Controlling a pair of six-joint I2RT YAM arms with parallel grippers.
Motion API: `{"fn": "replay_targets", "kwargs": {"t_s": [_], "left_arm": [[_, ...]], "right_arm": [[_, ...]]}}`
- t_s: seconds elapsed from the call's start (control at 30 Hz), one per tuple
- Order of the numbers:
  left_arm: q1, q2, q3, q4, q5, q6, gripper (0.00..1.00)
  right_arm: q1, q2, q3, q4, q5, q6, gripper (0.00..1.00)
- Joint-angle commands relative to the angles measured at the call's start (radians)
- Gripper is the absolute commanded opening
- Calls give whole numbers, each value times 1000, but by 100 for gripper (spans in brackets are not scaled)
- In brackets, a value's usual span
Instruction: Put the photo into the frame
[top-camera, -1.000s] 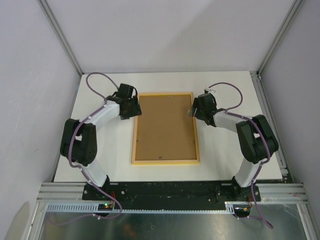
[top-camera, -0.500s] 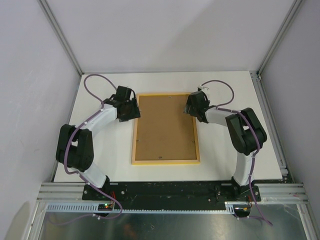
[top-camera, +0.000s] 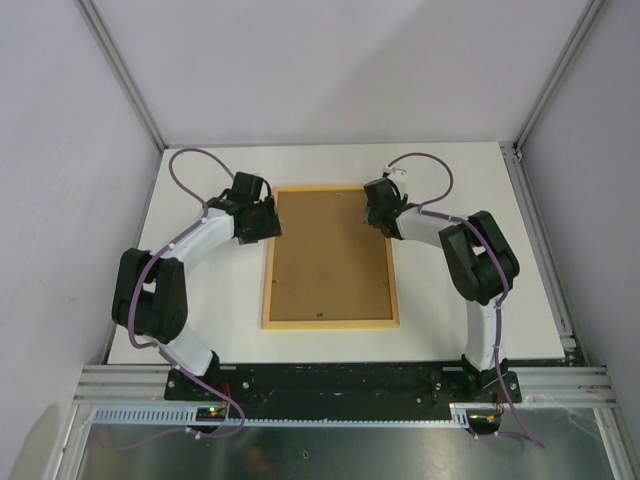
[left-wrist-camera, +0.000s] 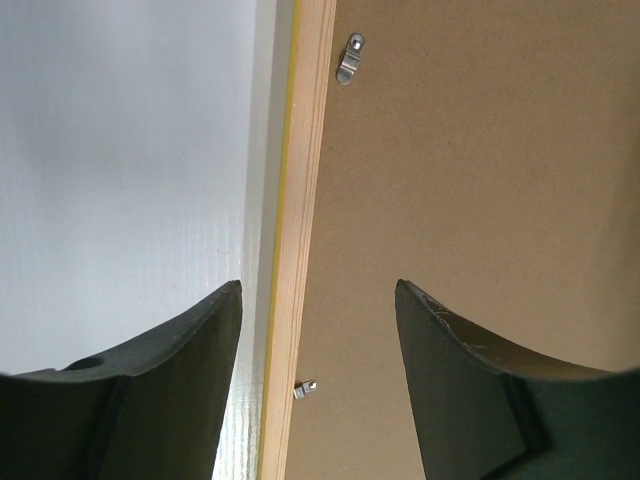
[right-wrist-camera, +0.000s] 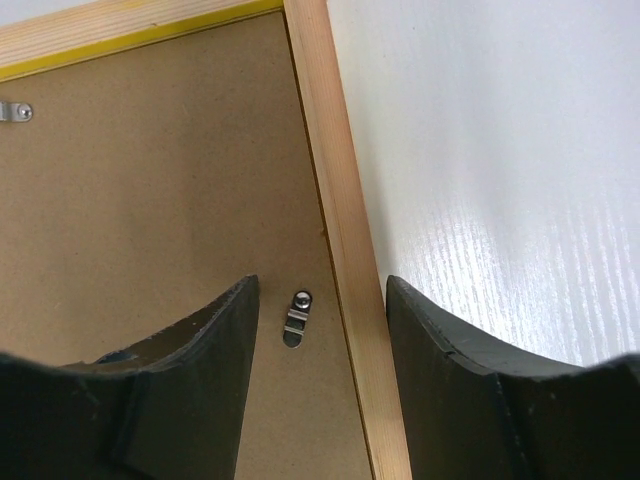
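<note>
Now face down, the stiff, seemingly light frame (top-camera: 330, 322) offers its thin side rails as holds, straddled by the open, empty left hand (left-wrist-camera: 318, 330) and right hand (right-wrist-camera: 322, 320).

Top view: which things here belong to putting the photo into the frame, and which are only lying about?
Part of the job: frame, back side up; backing board in it; metal clips; left fingers and right fingers, open over its long edges. No photo is visible.
Not part of the job: table; walls.
</note>
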Motion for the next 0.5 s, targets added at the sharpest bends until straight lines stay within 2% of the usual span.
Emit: {"fn": "replay_targets", "kwargs": {"t_s": [0.0, 0.3, 0.47], "left_arm": [[2, -39, -1, 25, 13, 26, 67], [8, -32, -1, 28, 21, 23, 67], [11, -31, -2, 27, 20, 22, 67]], "right_arm": [[20, 37, 11, -146, 42, -44, 55], [-4, 7, -26, -142, -94, -66, 54], [-24, -26, -70, -131, -133, -66, 48]]}}
